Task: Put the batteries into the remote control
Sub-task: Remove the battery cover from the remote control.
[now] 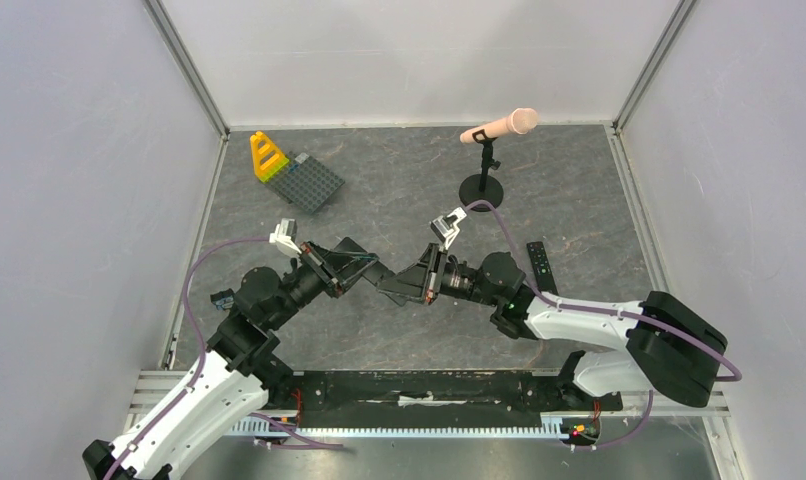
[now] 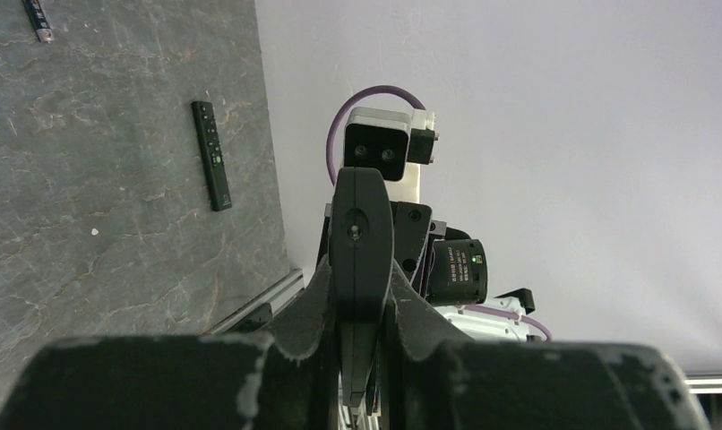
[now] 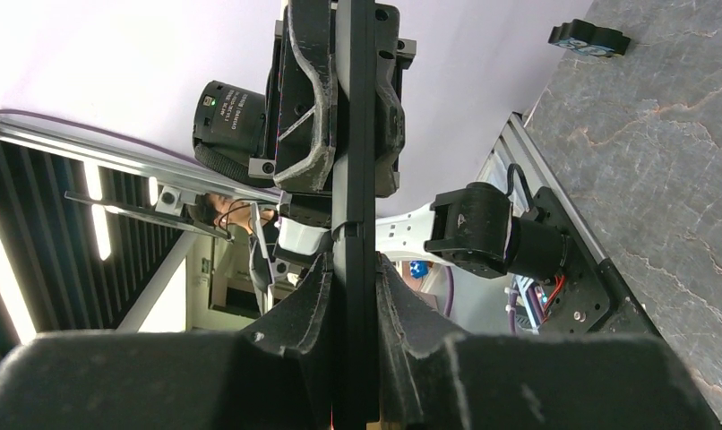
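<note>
The remote control (image 1: 391, 282), a slim black bar, hangs above the table's middle, held between both arms. My left gripper (image 1: 369, 268) is shut on one end and my right gripper (image 1: 419, 283) is shut on the other. In the right wrist view the remote control (image 3: 353, 152) runs edge-on from my right gripper (image 3: 353, 264) up into the left gripper's fingers (image 3: 308, 116). In the left wrist view my left gripper (image 2: 359, 288) pinches its thin black edge (image 2: 359, 358). A thin dark stick that looks like a battery (image 2: 37, 18) lies on the table.
A second black remote with buttons (image 1: 540, 262) (image 2: 211, 154) lies on the table at the right. A pink microphone on a black stand (image 1: 489, 150) is at the back. A grey brick plate (image 1: 311, 182) with a yellow piece (image 1: 267, 155) sits back left. A small black-blue part (image 3: 590, 38) lies near the left edge.
</note>
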